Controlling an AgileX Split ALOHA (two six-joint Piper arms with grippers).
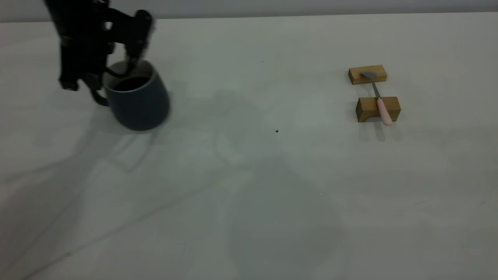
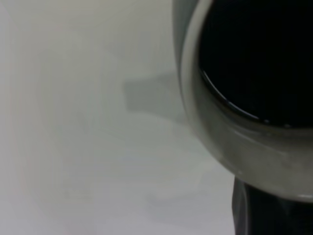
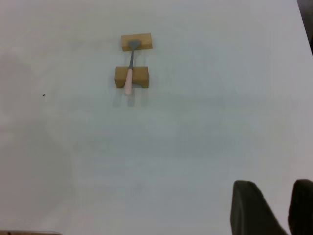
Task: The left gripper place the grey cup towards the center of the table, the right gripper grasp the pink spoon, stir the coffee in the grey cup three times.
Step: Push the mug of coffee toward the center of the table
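The cup (image 1: pixel 136 99) of coffee (image 1: pixel 130 83) is gripped by its handle in the left fingers (image 1: pixel 130 64), far from the spoon (image 1: pixel 379 99), which is bridged across two blocks (image 1: pixel 378 109) for pickup by the right fingers (image 3: pixel 254 208), slightly parted and empty.

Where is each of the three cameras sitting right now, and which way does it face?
Exterior view: above, facing the rig, down on the table; the left gripper holds the grey cup by its handle, far from the wooden blocks.
Left wrist view: right over the grey cup and coffee; one dark finger shows.
Right wrist view: high, looking down at the pink spoon; right gripper fingers apart.
Shared: exterior and right wrist views both show the pink spoon lying across the blocks.
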